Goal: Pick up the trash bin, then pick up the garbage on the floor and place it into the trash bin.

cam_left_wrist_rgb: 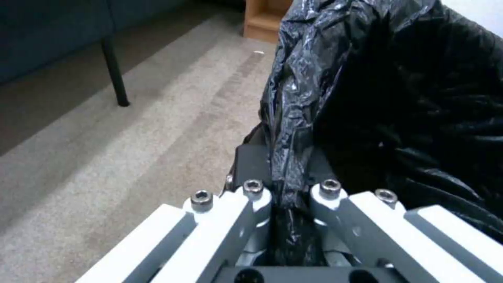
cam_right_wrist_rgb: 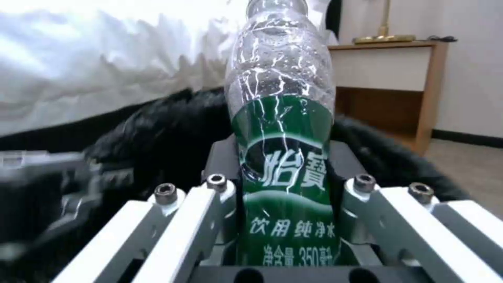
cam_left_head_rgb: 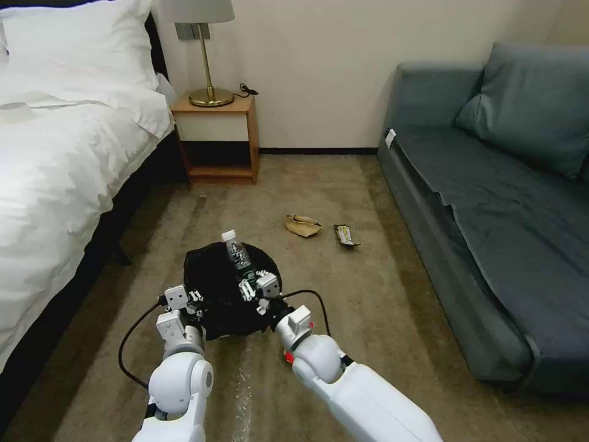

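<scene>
The trash bin [cam_left_head_rgb: 224, 294], draped in its one crinkled black bag [cam_left_wrist_rgb: 388, 98], hangs above the carpet [cam_left_head_rgb: 368, 319] in front of the robot, between its two arms. The left gripper [cam_left_head_rgb: 195, 299] holds it at the near left rim; in the left wrist view the fingers [cam_left_wrist_rgb: 251, 196] are pinched narrow on a fold of the black bag, which runs down between them.

One clear bottle [cam_left_head_rgb: 238, 252] with a white cap and green label stands tilted over the bin's opening, cap pointing away from the robot. The right gripper [cam_left_head_rgb: 256, 285] is opening around it at the label; in the right wrist view the bottle [cam_right_wrist_rgb: 283, 157] fills the gap between both fingers, with the bag's black rim just behind it.

Two more pieces of garbage lie on the carpet beyond the bin, near each other but apart: one crumpled tan paper [cam_left_head_rgb: 302, 224] and, to its right, one dark-and-yellow wrapper [cam_left_head_rgb: 346, 235].

Around them stand one white bed [cam_left_head_rgb: 55, 153] on the left, one wooden nightstand [cam_left_head_rgb: 218, 138] carrying one brass lamp [cam_left_head_rgb: 208, 61] against the far wall, and one grey-blue sofa [cam_left_head_rgb: 491, 202] on the right.
</scene>
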Robot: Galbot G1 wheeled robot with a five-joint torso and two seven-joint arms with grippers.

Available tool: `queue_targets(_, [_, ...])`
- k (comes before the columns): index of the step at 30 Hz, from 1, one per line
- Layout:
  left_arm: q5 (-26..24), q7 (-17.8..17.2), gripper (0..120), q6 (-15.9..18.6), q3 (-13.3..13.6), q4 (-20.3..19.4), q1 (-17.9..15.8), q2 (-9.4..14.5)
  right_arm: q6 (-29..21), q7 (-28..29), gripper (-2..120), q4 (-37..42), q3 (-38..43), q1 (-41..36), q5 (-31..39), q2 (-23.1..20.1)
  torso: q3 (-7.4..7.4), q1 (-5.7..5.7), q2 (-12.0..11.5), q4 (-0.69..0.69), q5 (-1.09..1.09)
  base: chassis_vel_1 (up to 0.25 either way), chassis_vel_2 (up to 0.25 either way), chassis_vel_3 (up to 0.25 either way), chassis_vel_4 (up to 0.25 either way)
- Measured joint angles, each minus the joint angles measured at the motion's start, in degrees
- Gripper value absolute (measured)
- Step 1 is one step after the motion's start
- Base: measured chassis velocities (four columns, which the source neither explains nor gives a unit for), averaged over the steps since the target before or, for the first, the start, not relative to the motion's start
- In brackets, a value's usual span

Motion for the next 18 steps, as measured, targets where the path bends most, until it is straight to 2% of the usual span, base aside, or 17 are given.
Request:
queue_targets(4, [0.49, 0.06, 3, -0.09, 0.06, 0.01, 0.07, -0.16, 0.44, -0.65, 30, -0.8, 0.14, -0.25, -1.23, 0.03, 0.0, 0.0, 0.0, 0.0, 0.0, 0.0, 0.0, 0.0, 0.0])
queue_targets(6, [0.7, 0.08, 3, -0.13, 0.07, 0.13, 0.04, -0.28, 0.44, -0.79, 44, -0.76, 0.42, -0.47, -1.28, -0.09, 0.0, 0.0, 0.0, 0.0, 0.0, 0.0, 0.0, 0.0, 0.0])
queue_targets(7, [0.7, 0.08, 3, -0.13, 0.07, 0.13, 0.04, -0.28, 0.44, -0.79, 44, -0.76, 0.42, -0.47, -1.28, -0.09, 0.0, 0.0, 0.0, 0.0, 0.0, 0.0, 0.0, 0.0, 0.0])
queue_targets(8, [0.9, 0.09, 3, -0.13, 0.16, 0.25, -0.04, -0.36, 0.42, -0.86, 51, -0.62, 0.59, -0.52, -1.3, -0.09, 0.0, 0.0, 0.0, 0.0, 0.0, 0.0, 0.0, 0.0, 0.0])
queue_targets(9, [0.9, 0.09, 3, -0.13, 0.16, 0.25, -0.04, -0.36, 0.42, -0.86, 51, -0.62, 0.59, -0.52, -1.3, -0.09, 0.0, 0.0, 0.0, 0.0, 0.0, 0.0, 0.0, 0.0, 0.0])
queue_targets(11, [1.1, 0.1, 3, -0.13, 0.27, 0.35, -0.12, -0.46, 0.33, -1.06, 61, -0.44, 0.83, -0.59, -1.3, -0.08, 0.0, 0.0, 0.0, 0.0, 0.0, 0.0, 0.0, 0.0, 0.0])
queue_targets(14, [1.16, 0.11, 3, -0.13, 0.28, 0.41, -0.14, -0.5, 0.3, -1.15, 68, -0.41, 1.01, -0.61, -1.3, -0.03, 0.0, 0.0, 0.0, 0.0, 0.0, 0.0, 0.0, 0.0, 0.0])
queue_targets(15, [1.2, 0.13, 3, -0.14, 0.28, 0.51, -0.14, -0.51, 0.26, -1.23, 74, -0.32, 1.14, -0.62, -1.3, 0.06, 0.0, 0.0, 0.0, 0.0, 0.0, 0.0, 0.0, 0.0, 0.0])
queue_targets(16, [1.2, 0.13, 3, -0.14, 0.28, 0.51, -0.14, -0.51, 0.26, -1.23, 74, -0.32, 1.14, -0.62, -1.3, 0.06, 0.0, 0.0, 0.0, 0.0, 0.0, 0.0, 0.0, 0.0, 0.0])
queue_targets(18, [1.2, 0.13, 3, -0.16, 0.24, 0.58, -0.21, -0.54, 0.14, -1.28, 88, -0.18, 1.18, -0.64, -1.3, 0.16, 0.0, 0.0, 0.0, 0.0, 0.0, 0.0, 0.0, 0.0, 0.0])
